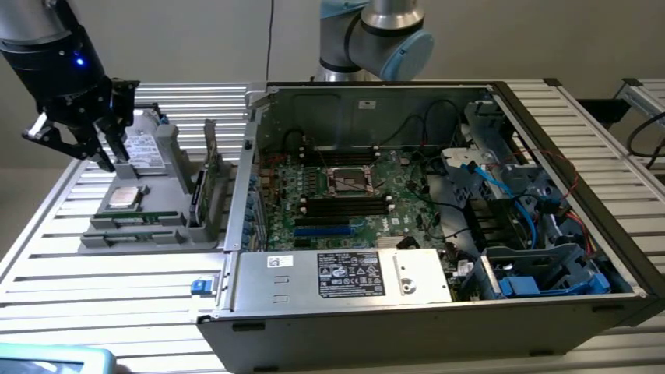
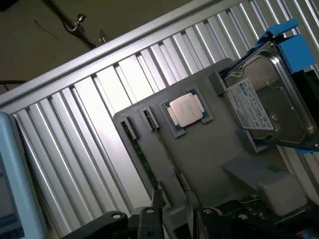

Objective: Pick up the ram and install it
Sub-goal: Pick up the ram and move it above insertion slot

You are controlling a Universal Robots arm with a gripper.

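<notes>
The ram [image 2: 158, 149] stands edge-up in the tray [image 2: 214, 149], beneath the gripper [image 2: 174, 211] and its open, empty jaws, its length running across the exterior view.

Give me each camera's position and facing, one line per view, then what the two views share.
Exterior view: off the arm, high up, looking down on the slatted table and the open computer case; the arm's elbow and the claw show, the claw at the exterior view's left.
Wrist view: on the wrist, looking down past the claw onto the grey tray; the claw's dark fingers show.
Shared: the claw, the grey tray, and the processor and hard drive on it.
</notes>
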